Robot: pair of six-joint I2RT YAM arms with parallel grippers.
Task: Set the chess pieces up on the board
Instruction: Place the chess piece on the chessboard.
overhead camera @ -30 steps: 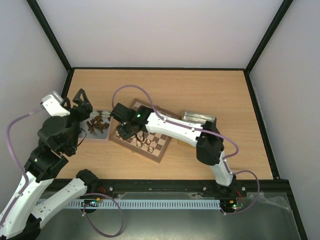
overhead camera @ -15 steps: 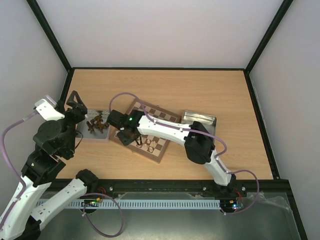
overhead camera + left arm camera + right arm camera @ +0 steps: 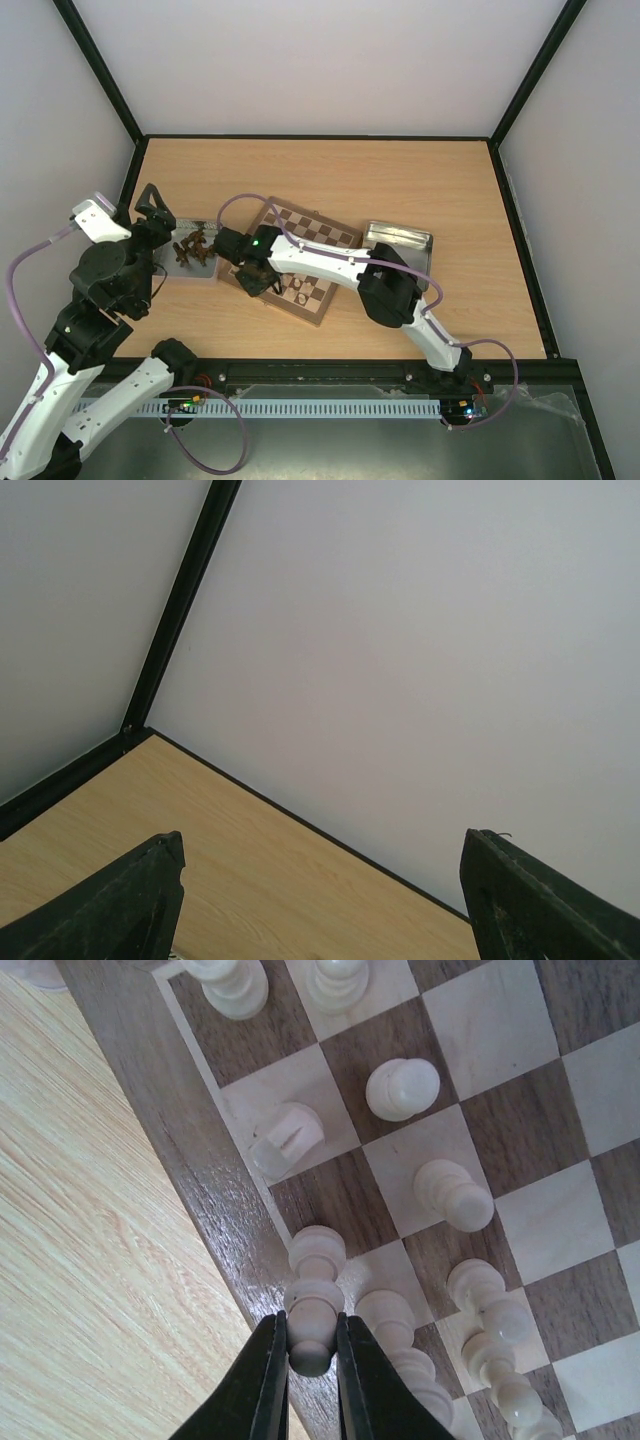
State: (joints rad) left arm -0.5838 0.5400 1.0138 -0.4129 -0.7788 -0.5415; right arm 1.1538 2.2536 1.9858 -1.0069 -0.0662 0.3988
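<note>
The right gripper was almost closed. Both fingers pinched 1 pale cream turned wooden chess piece by its head end. The piece looked upright on the left edge column of the square wooden chessboard with dark brown and pale tan squares, touching or just beside the rim, at the board's near-left part in the top view. It could not be told whether the base sat flat on its square.

Other cream pieces stood on neighbouring squares, and 1 sat just beside the right finger. Dark brown pieces lay heaped on a grey tray left of the board.

The left gripper was wide open with nothing between its fingers. It was raised beside the tray and pointed at the far wall.

Handling, as a judgement: the piece was likely very light, stiff and not fragile. Its smooth round turning could let it twist or slip in a flat pinch, and its small base would make it easy to tip.

The best hold was probably from above, across the narrow neck under the head, with the fingers lined up with the gaps between neighbours. Opening could nudge the piece just beside the finger.
</note>
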